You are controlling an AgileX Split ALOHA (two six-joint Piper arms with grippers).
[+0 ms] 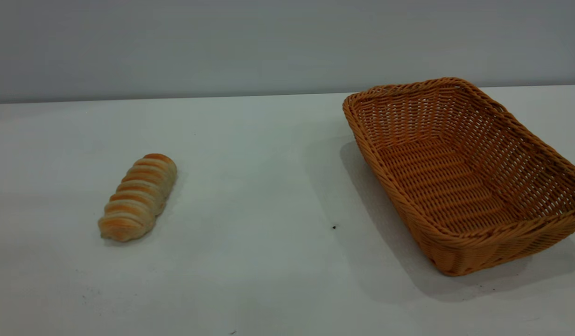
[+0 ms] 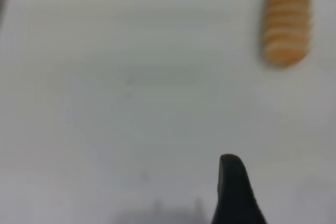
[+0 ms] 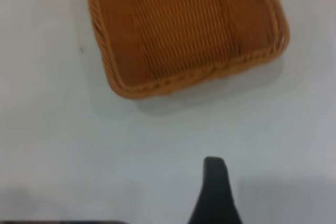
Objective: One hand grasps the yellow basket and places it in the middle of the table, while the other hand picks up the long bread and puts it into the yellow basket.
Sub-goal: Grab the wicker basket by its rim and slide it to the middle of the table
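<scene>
The yellow basket (image 1: pixel 493 247) stands empty at the right of the white table (image 1: pixel 269 186), turned at an angle. The long bread (image 1: pixel 138 198) lies on the table at the left, far from the basket. Neither arm shows in the exterior view. In the left wrist view a dark tip of my left gripper (image 2: pixel 231 169) hangs over bare table, with the bread (image 2: pixel 286 19) well ahead and to one side. In the right wrist view a dark tip of my right gripper (image 3: pixel 214 167) is over bare table, short of the basket's (image 3: pixel 178 24) near rim. Neither gripper touches anything.
A grey wall runs behind the table's far edge. A small dark speck (image 1: pixel 334 227) lies on the table between bread and basket. A wide stretch of bare tabletop separates the two objects.
</scene>
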